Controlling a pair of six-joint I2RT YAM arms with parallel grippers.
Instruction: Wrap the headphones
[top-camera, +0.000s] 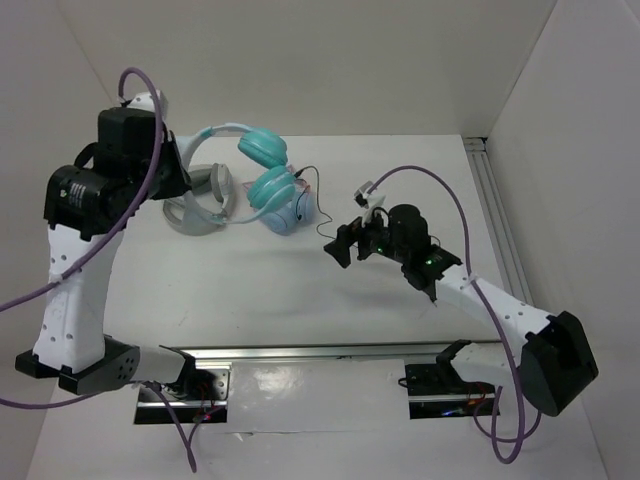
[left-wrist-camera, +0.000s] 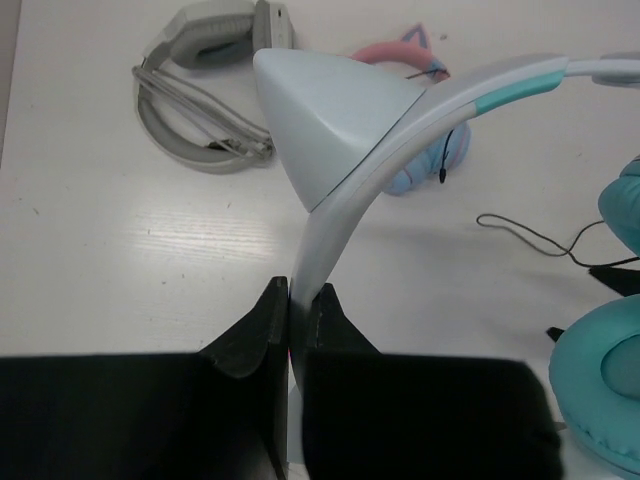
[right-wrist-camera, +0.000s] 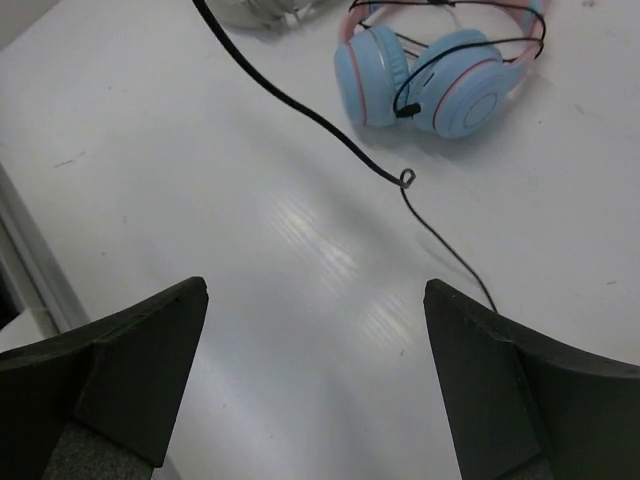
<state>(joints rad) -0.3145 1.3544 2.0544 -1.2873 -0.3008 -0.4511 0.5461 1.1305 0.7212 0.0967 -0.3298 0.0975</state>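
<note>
Pinching the pale headband (left-wrist-camera: 420, 110) of the teal headphones (top-camera: 266, 166), the left gripper (left-wrist-camera: 297, 292) has its fingers pressed together on the band just below a cat ear (left-wrist-camera: 330, 110). The teal cups hang in the air over the back middle of the table (top-camera: 250, 300), next to the grey-white headphones (top-camera: 198, 210) and above the pink-band blue headphones (top-camera: 286, 216). A thin black cable (right-wrist-camera: 300, 105) hangs through the air from a teal cup toward the right gripper (right-wrist-camera: 315, 300), whose fingers are spread wide and hold nothing.
</note>
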